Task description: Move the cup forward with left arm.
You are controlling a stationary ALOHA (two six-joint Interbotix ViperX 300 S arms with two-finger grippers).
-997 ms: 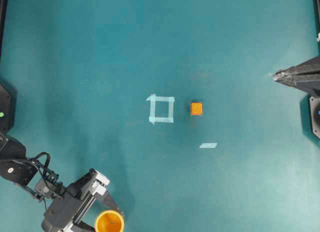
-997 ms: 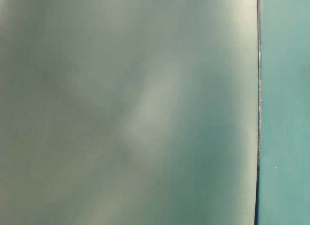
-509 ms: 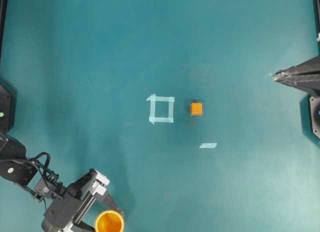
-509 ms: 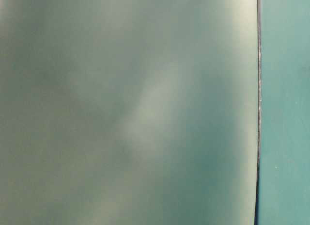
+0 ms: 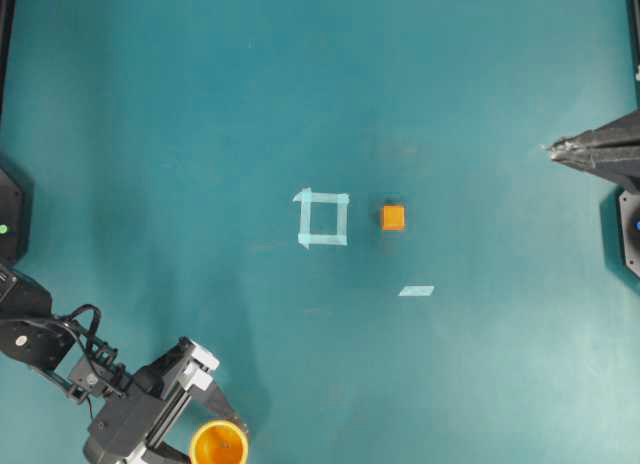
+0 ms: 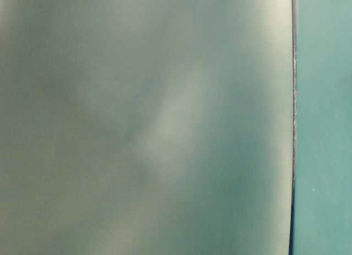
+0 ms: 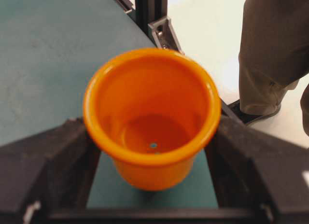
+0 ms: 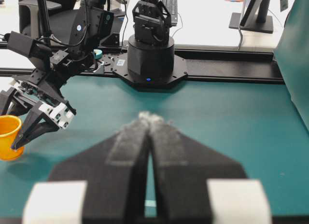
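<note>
Here, at the near left corner of the teal table (image 5: 200, 104), the cup (image 5: 219, 443) stands upright between the two fingers of the left gripper (image 5: 222, 436), right at the lower edge of the overhead view. The left arm (image 5: 60, 354) reaches in from the left side, cables looped over its wrist. From the left wrist camera the cup (image 7: 152, 115) fills the middle of the frame, its orange inside open to view, with one black finger (image 7: 41, 171) on each side; the jaws stand wide and bracket the cup near its rim, though whether they press on it cannot be told. From the right wrist camera the same cup (image 8: 8, 136) sits on the table at the far left, the left gripper (image 8: 34, 122) angled down beside it.

The right gripper (image 5: 556, 149) rests at the right edge of the table, well apart from everything, its two padded fingers (image 8: 128, 147) drawn together to a point with nothing between them.

Near the table's middle lies a small square outlined in pale tape (image 5: 322, 218), and just to its right sits an orange cube (image 5: 393, 217). A short strip of tape (image 5: 416, 291) lies a little nearer the lower edge. A person's trouser leg (image 7: 270, 50) shows beyond the table edge in the left wrist view. The table-level view shows only a blurred greenish surface.
</note>
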